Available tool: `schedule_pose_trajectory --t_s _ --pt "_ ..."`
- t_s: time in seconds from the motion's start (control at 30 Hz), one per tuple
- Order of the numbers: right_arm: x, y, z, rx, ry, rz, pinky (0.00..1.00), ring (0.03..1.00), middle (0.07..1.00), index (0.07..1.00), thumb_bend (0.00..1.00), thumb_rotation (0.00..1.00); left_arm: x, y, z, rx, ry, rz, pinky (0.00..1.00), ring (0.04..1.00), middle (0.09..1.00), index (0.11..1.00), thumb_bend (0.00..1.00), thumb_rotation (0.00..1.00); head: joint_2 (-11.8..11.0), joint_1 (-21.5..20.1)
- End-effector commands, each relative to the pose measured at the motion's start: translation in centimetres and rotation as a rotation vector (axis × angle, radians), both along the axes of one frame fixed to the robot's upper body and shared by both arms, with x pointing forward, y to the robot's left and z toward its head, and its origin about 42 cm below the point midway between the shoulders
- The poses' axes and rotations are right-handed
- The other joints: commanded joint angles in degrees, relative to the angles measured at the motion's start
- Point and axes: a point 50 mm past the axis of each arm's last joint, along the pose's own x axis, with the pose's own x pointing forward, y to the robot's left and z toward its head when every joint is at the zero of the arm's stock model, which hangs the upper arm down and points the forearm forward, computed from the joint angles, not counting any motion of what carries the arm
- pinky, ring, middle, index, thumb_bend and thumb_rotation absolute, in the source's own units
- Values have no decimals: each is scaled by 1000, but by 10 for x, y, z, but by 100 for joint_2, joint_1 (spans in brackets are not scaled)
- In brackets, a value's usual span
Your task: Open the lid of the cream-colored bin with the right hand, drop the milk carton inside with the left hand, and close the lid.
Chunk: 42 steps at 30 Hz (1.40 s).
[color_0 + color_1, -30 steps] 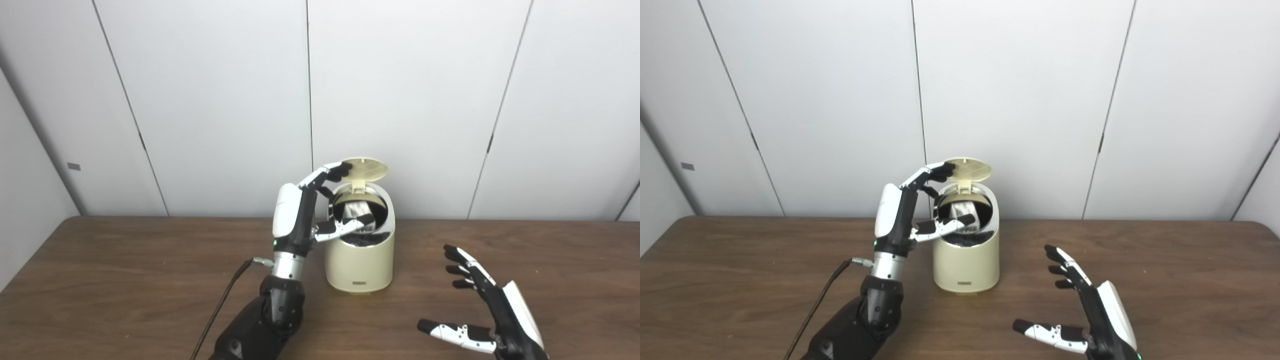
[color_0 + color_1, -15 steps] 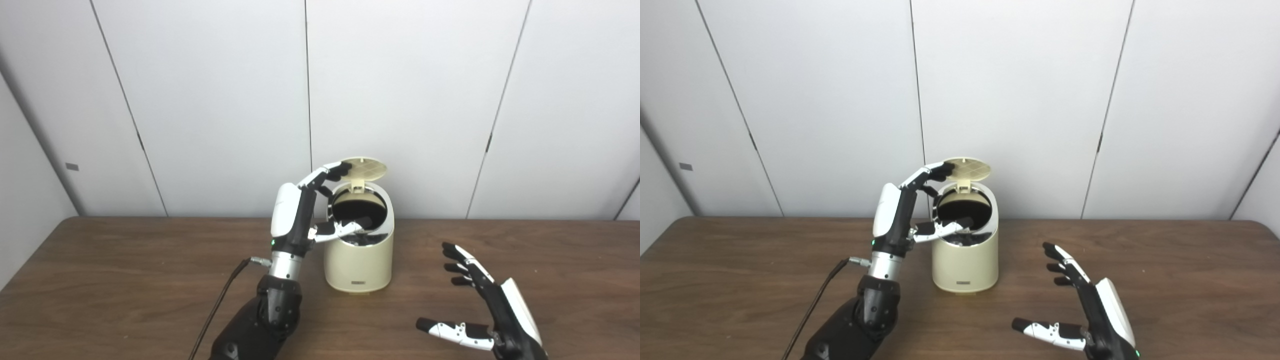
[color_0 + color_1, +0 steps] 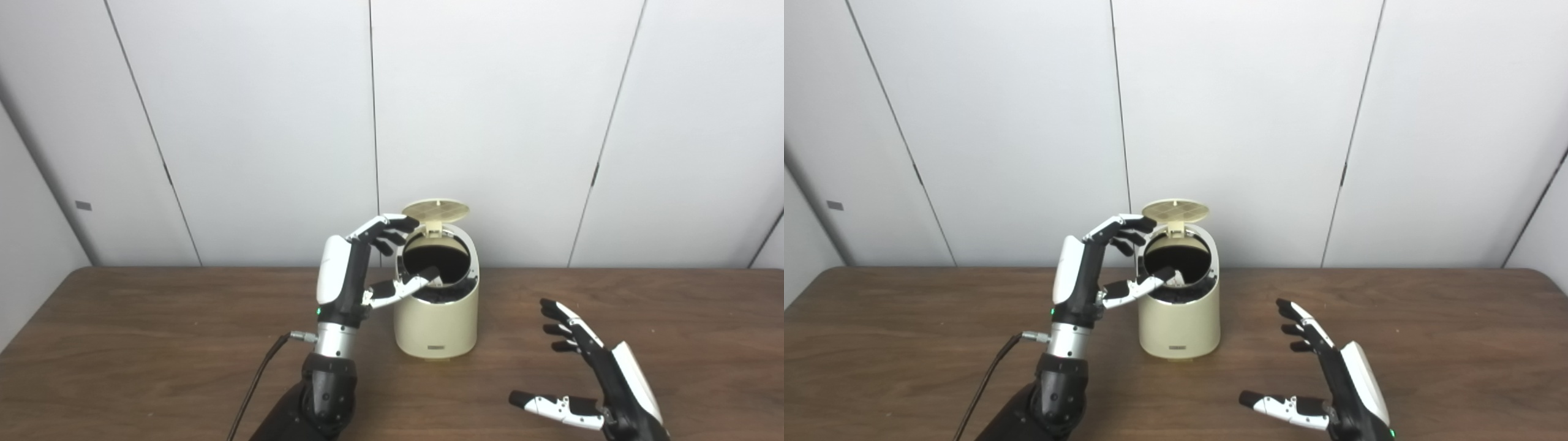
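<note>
Black-and-white robot hand (image 3: 361,269), black cable (image 3: 260,383)

bin (image 3: 436,318) mouth open (thumb across), lid (image 3: 435,210) raised

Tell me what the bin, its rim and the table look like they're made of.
Bin: likely plastic, a smooth cream shell with a soft sheen. Its rim: probably chromed or polished metal, since it reflects brightly around the dark opening. Table: wood or wood-look laminate, matte brown with visible grain streaks.

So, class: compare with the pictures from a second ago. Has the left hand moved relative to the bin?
Yes. The left hand has pulled back slightly leftward from the cream-colored bin; its fingertips are still at the raised lid's edge.
</note>
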Motion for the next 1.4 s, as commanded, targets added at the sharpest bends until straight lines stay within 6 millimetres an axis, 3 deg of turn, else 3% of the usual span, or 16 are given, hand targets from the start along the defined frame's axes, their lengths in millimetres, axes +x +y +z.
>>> schedule_pose_trajectory --t_s 0.0,0.23,0.37,0.47,0.87,1.37 --pt "4 2 16 5 -89 23 712 802 865 872 701 288 5 5 32 -56 -100 -7 418 523 601 618 689 122 4 12" --pt "5 0 14 5 -85 27 708 803 866 873 702 292 -5 28 52 -131 -120 -57 499 590 629 635 650 78 -4 87" --pt "6 2 15 10 -80 31 701 806 865 874 702 280 -8 40 59 -154 -90 -124 655 704 720 709 673 75 -2 101" --pt "5 3 16 10 -75 31 698 806 866 875 700 278 -10 47 59 -160 -70 -152 687 735 752 744 673 85 7 102" --pt "7 1 19 22 -79 28 698 804 872 869 704 241 -34 79 52 -182 192 -183 588 686 761 806 708 154 29 150" --pt "9 0 21 26 -87 40 704 808 871 867 701 213 -55 97 14 -198 354 -138 545 634 715 769 765 276 57 162"
